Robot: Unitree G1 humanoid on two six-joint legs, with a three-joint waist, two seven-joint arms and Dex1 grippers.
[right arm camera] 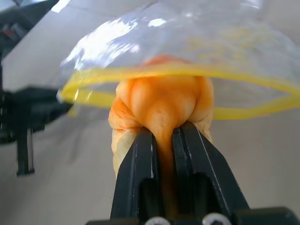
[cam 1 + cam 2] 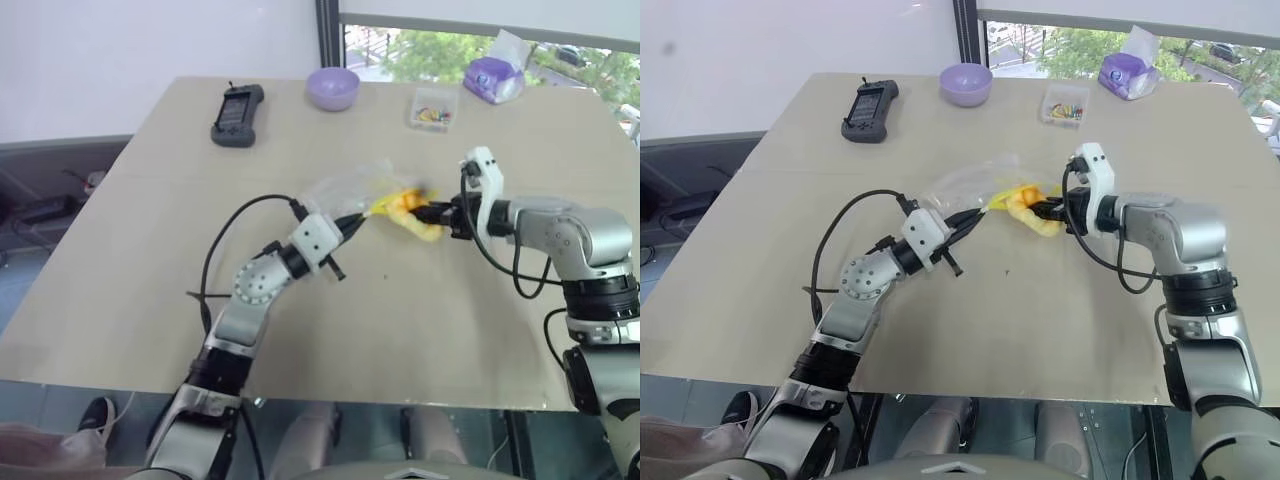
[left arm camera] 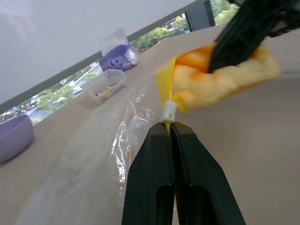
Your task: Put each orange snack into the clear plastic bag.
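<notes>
Both jaws clamped: left gripper (image 3: pixel 169 133) pinching clear plastic bag (image 3: pixel 89 154), right gripper (image 1: pixel 162 133) squeezing orange snack (image 1: pixel 161 101).

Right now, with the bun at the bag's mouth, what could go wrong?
The right hand pinches only a squashed fold of the round orange-yellow bun, so it might tear or slip. The left hand holds the crinkly clear plastic bag by its yellow strip at one point; the mouth may collapse.

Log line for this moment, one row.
left gripper: shut on clear plastic bag | right gripper: shut on orange snack | snack at bag mouth
</notes>
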